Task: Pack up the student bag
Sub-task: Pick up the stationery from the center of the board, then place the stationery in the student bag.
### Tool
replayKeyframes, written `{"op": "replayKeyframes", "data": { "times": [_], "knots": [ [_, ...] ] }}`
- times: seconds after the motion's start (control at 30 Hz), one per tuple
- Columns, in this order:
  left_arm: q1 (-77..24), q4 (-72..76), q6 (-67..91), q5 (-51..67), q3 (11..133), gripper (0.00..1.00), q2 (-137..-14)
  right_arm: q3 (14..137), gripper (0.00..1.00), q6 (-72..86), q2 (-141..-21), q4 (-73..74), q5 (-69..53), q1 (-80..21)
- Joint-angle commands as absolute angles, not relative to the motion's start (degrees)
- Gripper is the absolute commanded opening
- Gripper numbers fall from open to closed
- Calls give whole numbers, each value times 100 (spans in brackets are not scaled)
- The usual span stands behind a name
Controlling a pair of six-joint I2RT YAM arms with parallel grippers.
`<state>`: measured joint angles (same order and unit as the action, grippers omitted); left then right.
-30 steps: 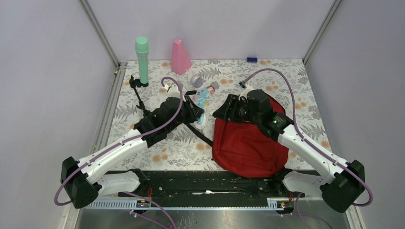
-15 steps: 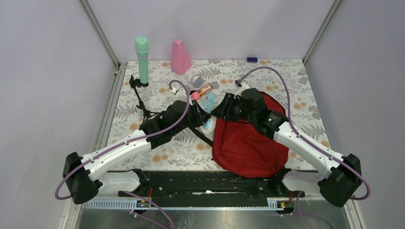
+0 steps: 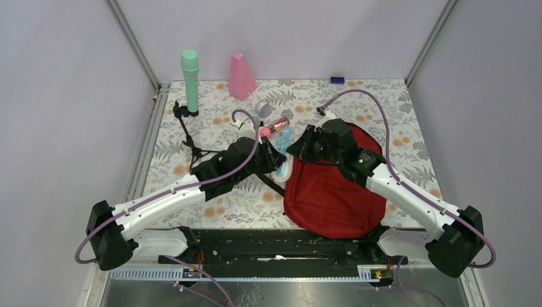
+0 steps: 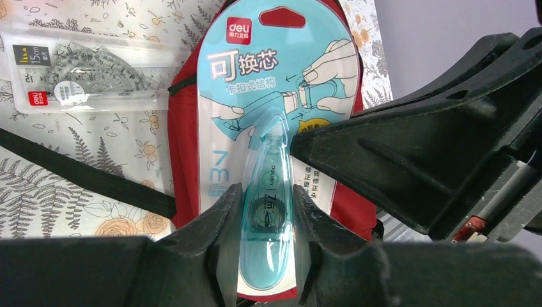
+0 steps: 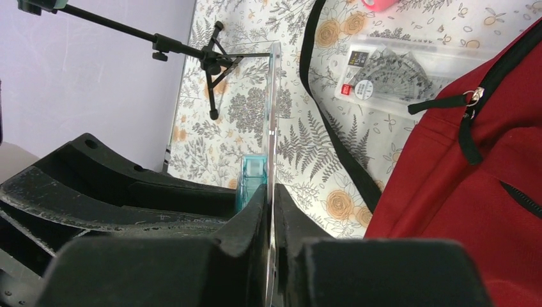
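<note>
Jaws of left gripper [image 4: 265, 211] clamp the plastic bubble of the correction tape pack [image 4: 275, 83], held upright. Right gripper [image 5: 271, 204] is pinched on the same pack's thin card edge, so both arms hold it. Student bag [image 3: 332, 198] lies on the table [image 3: 224, 204] just beside the pack, under the right arm; can't tell if it's unzipped. Risk: either arm pulling before the other lets go bends or tears the card, and the edge pinch may slip, dropping the pack outside the bag.
</note>
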<state>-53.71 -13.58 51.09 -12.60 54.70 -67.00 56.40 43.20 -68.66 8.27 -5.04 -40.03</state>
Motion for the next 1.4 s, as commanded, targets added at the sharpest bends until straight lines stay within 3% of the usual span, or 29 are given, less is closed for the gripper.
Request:
{"op": "replayKeyframes", "data": {
  "times": [0.0, 0.07, 0.23, 0.3, 0.37, 0.63, 0.83, 1.17, 1.37],
  "knots": [
    [-5448, -1018, 5086, -1269, 5576, 0, -6738, 5773, 2, 4159, -6754, 780, -75, -4034],
    [-5467, -1020, 4970, -1266, 5581, 11, -6795, 5636, 0, 4030, -6544, 721, 246, -4026],
    [-5502, -878, 4263, -1348, 5437, 70, -6829, 5562, 0, 3140, -5984, 996, 1395, -3797],
    [-5506, -688, 3875, -1345, 5366, 84, -6874, 5625, 0, 2829, -5885, 1243, 1491, -3491],
    [-5502, -441, 3297, -1105, 5421, 91, -7050, 5642, 0, 2570, -5840, 1349, 1265, -2993],
    [-5479, -91, 1487, 1318, 6728, 95, -8862, 5630, 0, 1709, -6003, 1263, 66, -1105],
    [-5332, 253, 689, 2221, 7400, 95, -9857, 5804, 0, 1051, -6279, 1306, -1155, -92],
    [-4920, 398, 424, 3191, 8222, 94, -10948, 5892, 0, 645, -6552, 1322, -2563, 609],
    [-4917, 10, 358, 3908, 8704, 87, -11422, 6437, 0, -179, -7174, 2167, -3662, 814]
  ]
}}
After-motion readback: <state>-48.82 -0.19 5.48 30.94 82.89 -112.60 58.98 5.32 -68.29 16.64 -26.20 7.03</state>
